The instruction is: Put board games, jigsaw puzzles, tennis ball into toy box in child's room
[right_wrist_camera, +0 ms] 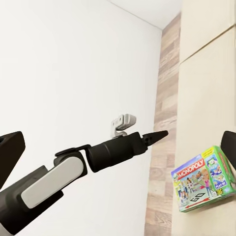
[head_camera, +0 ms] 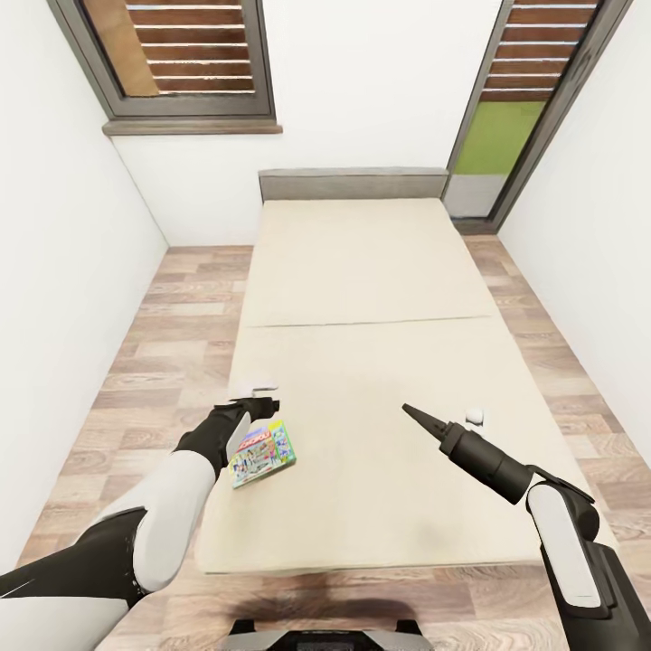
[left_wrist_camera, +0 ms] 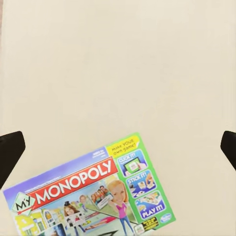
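Note:
The Monopoly board game (head_camera: 262, 453), a flat green-edged box, lies face up on the beige bed (head_camera: 380, 298) near the mattress's front left edge. In the left wrist view the same Monopoly box (left_wrist_camera: 93, 196) sits just below and between the spread fingertips (left_wrist_camera: 10, 150). My left gripper (head_camera: 268, 406) hovers open just beyond the box, apart from it. My right gripper (head_camera: 411, 413) hangs open over the front right part of the mattress, holding nothing. The right wrist view looks across at the left arm (right_wrist_camera: 113, 150) and the Monopoly box (right_wrist_camera: 202, 179).
The grey headboard (head_camera: 353, 183) stands against the far white wall between two dark-framed windows (head_camera: 185, 54). Wood-plank floor (head_camera: 172, 344) runs along both sides of the bed, with white walls close on the left and right.

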Motion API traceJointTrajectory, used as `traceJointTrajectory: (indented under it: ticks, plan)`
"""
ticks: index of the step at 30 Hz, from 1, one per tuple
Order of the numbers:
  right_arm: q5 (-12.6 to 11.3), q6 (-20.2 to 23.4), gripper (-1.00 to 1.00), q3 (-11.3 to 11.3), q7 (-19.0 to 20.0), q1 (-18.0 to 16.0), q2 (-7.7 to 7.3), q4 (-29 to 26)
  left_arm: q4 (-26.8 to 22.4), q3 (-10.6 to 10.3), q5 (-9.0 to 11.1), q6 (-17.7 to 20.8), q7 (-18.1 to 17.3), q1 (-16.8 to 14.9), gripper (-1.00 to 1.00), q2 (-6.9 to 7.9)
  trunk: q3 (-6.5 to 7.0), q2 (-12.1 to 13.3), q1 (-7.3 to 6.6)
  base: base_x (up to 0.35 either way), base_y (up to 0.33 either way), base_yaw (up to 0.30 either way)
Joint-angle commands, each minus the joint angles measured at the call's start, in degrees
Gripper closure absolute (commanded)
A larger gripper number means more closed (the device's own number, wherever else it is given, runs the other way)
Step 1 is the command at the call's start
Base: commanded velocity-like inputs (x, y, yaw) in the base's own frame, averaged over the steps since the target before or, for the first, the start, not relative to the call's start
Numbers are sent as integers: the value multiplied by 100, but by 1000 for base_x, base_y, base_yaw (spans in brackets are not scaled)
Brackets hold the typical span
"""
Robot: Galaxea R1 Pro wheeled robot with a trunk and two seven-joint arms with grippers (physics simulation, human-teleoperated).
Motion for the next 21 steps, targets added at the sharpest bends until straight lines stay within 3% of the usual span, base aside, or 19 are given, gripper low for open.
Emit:
traceJointTrajectory:
  ticks: [1, 21]
  plan:
    - [-15, 36, -100, -6, -2, -4, 0, -1, -9, 36, -59, 28, -5, -3, -100, -6, -17, -10, 3, 0, 0, 0]
    - [-15, 35, -100, 0, -20, -4, 5, -1, -7, 33, -65, 27, 4, -3, -100, -11, -202, -10, 3, 0, 0, 0]
